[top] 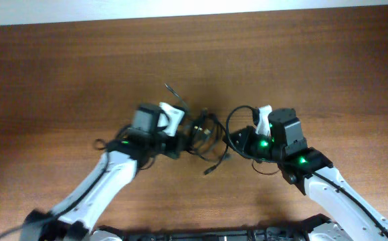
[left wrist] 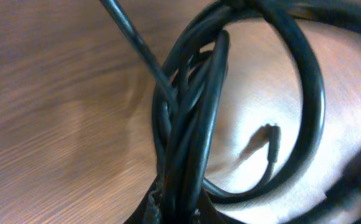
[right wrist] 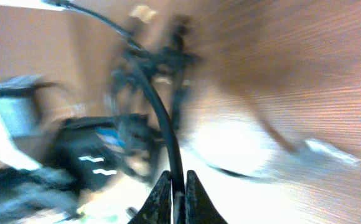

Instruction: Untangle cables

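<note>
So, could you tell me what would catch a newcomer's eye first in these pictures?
The knot of black cables sits at the middle of the wooden table, held between both arms. The left claw pinches a thick bundle of strands, while the right claw grips a single cord, its view smeared by blur.

You get the overhead looking straight down on the table (top: pixel 60 67); both wrist views sit low and very close, sharing the cables (top: pixel 204 134) between the arms, the right one blurred

white arms (top: pixel 107 177), black joints (top: pixel 284 127), seemingly green lights (top: pixel 263 143)
</note>
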You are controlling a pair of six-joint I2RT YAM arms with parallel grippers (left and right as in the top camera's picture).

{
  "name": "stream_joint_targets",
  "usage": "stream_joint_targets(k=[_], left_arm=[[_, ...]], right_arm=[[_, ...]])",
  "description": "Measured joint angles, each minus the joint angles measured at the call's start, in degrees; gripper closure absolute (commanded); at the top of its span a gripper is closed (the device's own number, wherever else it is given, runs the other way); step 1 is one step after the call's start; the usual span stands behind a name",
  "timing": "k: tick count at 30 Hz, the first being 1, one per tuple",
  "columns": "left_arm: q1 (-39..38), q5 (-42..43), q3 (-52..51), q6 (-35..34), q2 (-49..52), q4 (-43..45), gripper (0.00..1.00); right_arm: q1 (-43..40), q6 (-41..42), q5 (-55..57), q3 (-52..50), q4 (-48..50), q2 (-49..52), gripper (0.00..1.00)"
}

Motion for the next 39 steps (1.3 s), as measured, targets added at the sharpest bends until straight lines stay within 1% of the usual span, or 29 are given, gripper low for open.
stream_joint_targets(k=[1,3,5,6,7,8,11,14,16,18,21,22,23,24,27,29,31,33,34,37,39], left_arm=[[4.1,-1.4,-0.2,-3.4,-3.1,-0.8,1.00],[6.3,-1.9,-0.2,-7.5,-6.0,-0.8,1.00],[6.3,-1.8,-0.2,-12.2,-7.9,-0.8,1.00],[5.9,-1.8,-0.2,-14.4,-7.9,-1.1,1.00],[5.5,-1.8,-0.2,-15.9,-7.9,-1.2,1.00],[4.6,-1.8,-0.2,-17.2,-7.9,-1.1,1.00],[1.2,-1.6,-0.2,-18.9,-7.9,-1.0,1.00],[-0.5,0.2,-0.2,-19.4,-7.9,0.0,1.00],[-0.6,3.6,-0.2,-19.6,-7.9,2.6,1.00],[-0.7,6.1,-0.2,-19.8,-7.9,3.6,1.00],[-2.5,7.5,-0.2,-19.8,-7.9,3.8,1.00],[-2.8,7.7,-0.2,-19.8,-7.9,3.9,1.00],[-3.9,7.9,-0.2,-19.8,-7.9,3.9,1.00],[-4.5,8.2,-0.2,-19.8,-7.9,3.9,1.00],[-5.0,8.4,-0.3,-19.7,-7.9,3.7,1.00],[-3.9,9.0,-0.4,-18.0,-8.1,3.3,1.00],[3.3,10.4,-0.7,-14.7,-11.9,-0.6,1.00],[12.6,12.6,-0.9,-12.4,-19.5,-2.9,1.00],[16.2,13.9,-1.2,-11.8,-22.5,-3.2,1.00],[25.9,18.3,-1.9,-10.9,-32.5,-5.5,1.00],[28.2,17.4,-1.9,-10.6,-34.6,-9.0,1.00]], right_arm=[[0.0,-1.4,1.9,-0.1,-1.6,0.0,0.74],[0.0,-3.1,3.1,-0.1,-2.0,0.0,0.67],[0.0,-4.0,1.7,-0.1,-1.3,0.0,0.59],[0.2,-4.3,-0.1,-0.1,-0.1,0.0,0.52],[0.6,-4.5,-0.7,-0.1,0.3,0.0,0.49],[2.1,-4.7,-1.4,0.0,1.7,0.0,0.42],[6.6,-3.0,0.1,0.0,3.9,0.0,0.39],[9.5,1.9,4.2,0.0,4.5,0.0,0.35],[10.7,6.1,8.0,-0.1,4.8,0.6,0.34],[10.8,7.9,9.4,-0.1,8.7,3.0,0.34],[10.8,9.6,9.1,-0.1,15.3,7.8,0.34],[10.8,10.1,9.0,-0.1,15.7,8.5,0.38],[10.8,10.6,9.0,-0.1,17.0,10.3,0.72],[10.8,11.1,9.0,-0.1,17.1,11.2,0.96],[10.8,12.0,8.9,0.0,17.8,11.8,0.96],[10.1,11.0,7.4,0.0,17.8,11.8,0.96],[6.6,7.1,3.1,0.4,15.6,11.5,0.96],[2.5,3.0,-1.8,1.3,10.3,9.8,0.96],[1.3,1.0,-4.5,1.7,9.6,9.4,0.96],[-0.2,-4.6,-12.6,3.3,10.6,8.9,0.96],[-1.3,-8.0,-18.1,3.0,14.3,8.8,0.96]])
